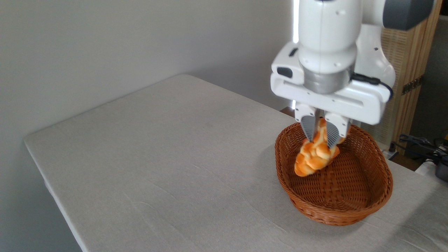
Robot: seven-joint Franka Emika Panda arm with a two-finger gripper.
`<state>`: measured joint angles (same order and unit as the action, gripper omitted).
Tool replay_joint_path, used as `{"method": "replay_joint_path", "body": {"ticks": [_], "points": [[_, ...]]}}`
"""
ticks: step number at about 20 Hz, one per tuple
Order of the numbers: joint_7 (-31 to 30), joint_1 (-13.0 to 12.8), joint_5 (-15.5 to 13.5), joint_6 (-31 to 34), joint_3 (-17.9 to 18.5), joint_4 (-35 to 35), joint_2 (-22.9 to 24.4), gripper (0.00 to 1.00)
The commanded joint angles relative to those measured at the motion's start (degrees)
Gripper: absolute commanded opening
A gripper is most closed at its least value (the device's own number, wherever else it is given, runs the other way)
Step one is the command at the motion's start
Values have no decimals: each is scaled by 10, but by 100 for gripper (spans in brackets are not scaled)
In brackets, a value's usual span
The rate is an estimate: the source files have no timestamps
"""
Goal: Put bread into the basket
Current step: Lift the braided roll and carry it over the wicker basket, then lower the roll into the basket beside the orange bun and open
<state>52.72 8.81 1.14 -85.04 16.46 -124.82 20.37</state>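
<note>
Gripper [320,138]: closed on the bread [315,154], mid-loaf, right of frame.
Bread: hung tilted over the basket [336,206]; likely light, soft, glossy.
Hold: mid-loaf looked adequate.

A pale grey surface [168,154] against a plain wall [105,42].

The surface is covered in a light cloth with faint creases, and its left corner juts toward the left of the frame. The off-white wall behind it is bare. At the far right stands a slatted wooden panel [409,70] in a light, woven-looking finish, and below it, near the right edge, a tangle of dark cables [420,143] lies beside a dark object that is cut off by the frame.
</note>
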Motion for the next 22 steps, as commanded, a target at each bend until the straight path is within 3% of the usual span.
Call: {"method": "replay_joint_path", "body": {"ticks": [1, 3, 4, 6, 7, 11, 22], "points": [[4, 1, 11, -23, 28, -19, -14, 34], [0, 1, 11, -26, 30, -24, -22, 38], [0, 1, 10, -27, 30, -24, -24, 44], [2, 1, 10, -28, 30, -24, -29, 71], [1, 0, 10, -32, 30, -24, -28, 80], [1, -3, 10, -52, 30, -23, -28, 100], [-3, -5, 0, -70, 31, -23, -37, 100]]}}
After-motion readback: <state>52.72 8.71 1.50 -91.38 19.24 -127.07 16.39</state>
